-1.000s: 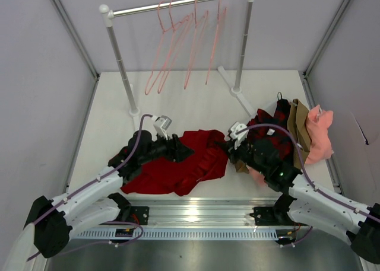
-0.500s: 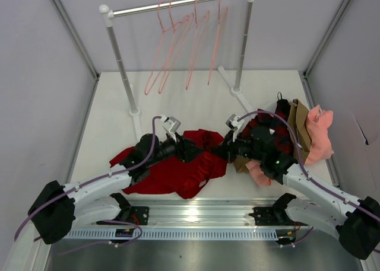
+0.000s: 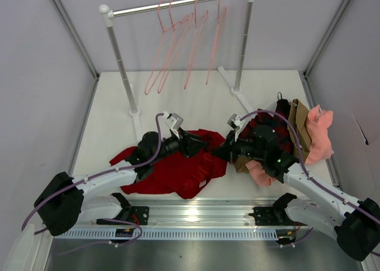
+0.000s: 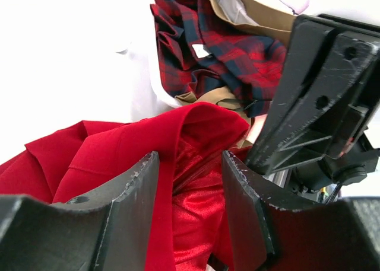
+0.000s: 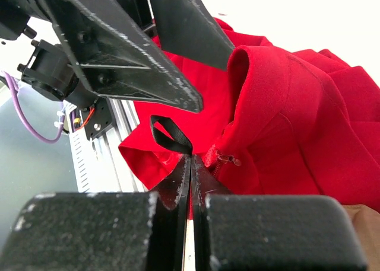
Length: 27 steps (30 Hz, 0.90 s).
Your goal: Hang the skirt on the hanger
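Skirt [image 4: 107, 146]: soft matt red cloth, with a shinier satin-like lining between the left gripper [image 4: 190, 156] fingers [image 4: 133, 200]. Fingers: matt black plastic, scuffed and scratched. Loop [image 5: 169, 134] at the right gripper [image 5: 191, 159] fingertips: black woven ribbon. Plaid garment [image 4: 219, 57] beyond the left fingers: woven cloth

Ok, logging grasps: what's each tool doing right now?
Left tool: open, astride a fold of the skirt.
Right tool: closed on the skirt.

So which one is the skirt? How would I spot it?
Find the metal clothes rack at the back of the white table. In front of it, near the front edge, lies the skirt, a big crumpled heap. It is plain deep red all over, unlike the red-and-black checked cloth and the pink cloth to its right.
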{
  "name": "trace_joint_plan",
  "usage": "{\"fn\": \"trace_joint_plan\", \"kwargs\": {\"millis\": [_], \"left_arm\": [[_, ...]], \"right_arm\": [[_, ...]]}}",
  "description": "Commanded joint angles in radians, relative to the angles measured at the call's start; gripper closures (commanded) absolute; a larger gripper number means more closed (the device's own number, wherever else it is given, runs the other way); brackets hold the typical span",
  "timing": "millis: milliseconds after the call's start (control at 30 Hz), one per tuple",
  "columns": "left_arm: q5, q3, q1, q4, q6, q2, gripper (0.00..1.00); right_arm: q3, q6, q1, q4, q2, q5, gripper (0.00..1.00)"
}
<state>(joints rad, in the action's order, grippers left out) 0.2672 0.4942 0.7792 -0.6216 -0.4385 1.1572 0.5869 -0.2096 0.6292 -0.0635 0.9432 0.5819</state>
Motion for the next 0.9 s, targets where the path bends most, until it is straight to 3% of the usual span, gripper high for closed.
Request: {"fn": "trace_joint_plan", "kwargs": {"millis": [0, 700, 800, 867], "left_arm": [[0.041, 0.001, 0.006, -0.096, 0.041, -0.037, 0.48], [0.077, -0.048, 0.009, -0.151, 0.031, -0.039, 0.51], [-0.001, -0.030, 0.008, -0.081, 0.020, -0.063, 0.50], [-0.040, 0.039, 0.008, 0.069, 0.027, -0.089, 0.49]], "right_arm": [[0.044, -0.016, -0.016, -0.019, -0.006, 0.021, 1.00], [0.054, -0.027, -0.029, -0.012, 0.006, 0.016, 1.00], [0.057, -0.034, -0.029, -0.001, 0.006, -0.046, 1.00], [0.065, -0.043, -0.029, 0.022, -0.001, -0.112, 1.00]]}}
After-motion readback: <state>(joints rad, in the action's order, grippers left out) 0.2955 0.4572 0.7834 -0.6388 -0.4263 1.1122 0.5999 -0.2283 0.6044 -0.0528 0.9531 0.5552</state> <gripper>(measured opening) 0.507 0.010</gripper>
